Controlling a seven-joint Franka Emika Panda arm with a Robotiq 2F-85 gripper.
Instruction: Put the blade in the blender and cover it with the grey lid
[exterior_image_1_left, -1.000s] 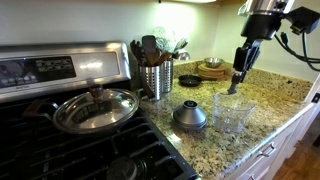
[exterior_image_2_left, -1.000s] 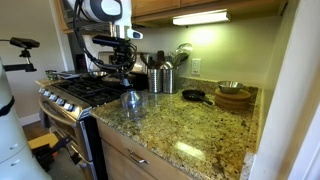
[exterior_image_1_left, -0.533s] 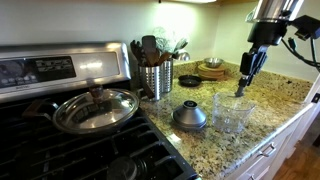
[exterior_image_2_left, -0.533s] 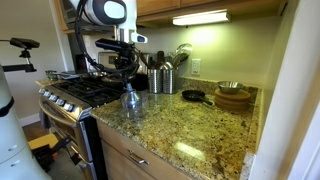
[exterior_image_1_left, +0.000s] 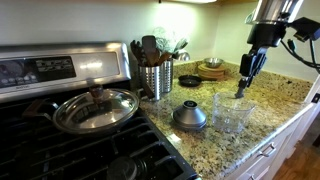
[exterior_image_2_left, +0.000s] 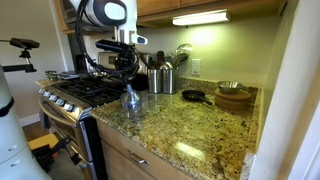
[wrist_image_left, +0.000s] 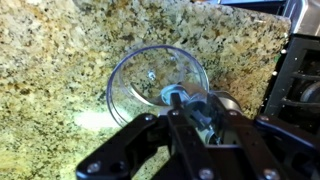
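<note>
My gripper (exterior_image_1_left: 243, 82) hangs over the granite counter, shut on the blade (exterior_image_1_left: 238, 93), a small dark piece pointing down. Just below and in front of it stands the blender (exterior_image_1_left: 233, 112), a clear cup, upright and open. In the wrist view I look straight down into the blender (wrist_image_left: 135, 80), and the blade (wrist_image_left: 178, 98) sits between my fingers above its right rim, with my gripper (wrist_image_left: 195, 112) shut on it. The grey lid (exterior_image_1_left: 190, 117), domed with a knob, rests on the counter beside the blender. In an exterior view my gripper (exterior_image_2_left: 127, 68) hovers above the blender (exterior_image_2_left: 131, 100).
A steel pan with a shiny lid (exterior_image_1_left: 95, 108) sits on the stove. Two ribbed steel utensil canisters (exterior_image_1_left: 155, 78), a small black pan (exterior_image_1_left: 189, 80) and stacked round wooden boards with a steel bowl on top stand along the back. The counter edge (exterior_image_1_left: 265, 140) runs close in front of the blender.
Over the last second my gripper has moved slightly sideways and down with the blade, staying above the blender. In the last half second nothing has visibly moved.
</note>
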